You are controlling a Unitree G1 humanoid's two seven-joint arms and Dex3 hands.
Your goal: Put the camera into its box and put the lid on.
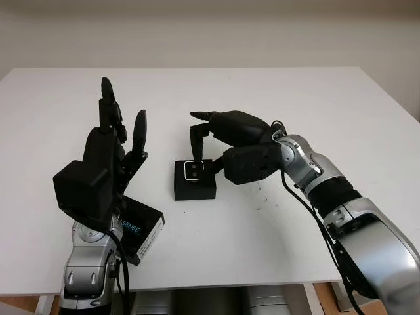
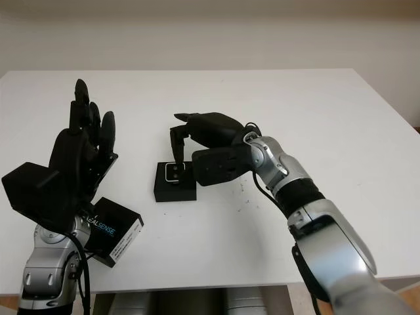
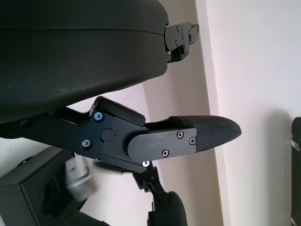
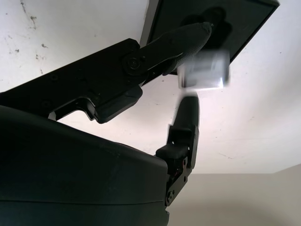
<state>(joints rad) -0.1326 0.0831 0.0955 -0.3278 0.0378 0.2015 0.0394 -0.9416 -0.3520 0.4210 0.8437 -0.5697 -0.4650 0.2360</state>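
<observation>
A small silver camera [image 1: 195, 170] sits at the top of the open black box [image 1: 194, 188] in the middle of the table. My right hand [image 1: 203, 163] reaches in from the right and is letting go of the camera, one finger coming down from above and the thumb at its side. In the right wrist view the camera [image 4: 203, 71] is between the parted fingertips over the box [image 4: 244, 19]. The black lid [image 1: 142, 230], printed with REALSENSE, lies at the front left. My left hand [image 1: 121, 134] is raised open above the lid, left of the box.
The white table [image 1: 315, 105] stretches wide behind and to the right of the box. Its front edge runs just below the lid. My left forearm [image 1: 88, 275] rises from the front left corner.
</observation>
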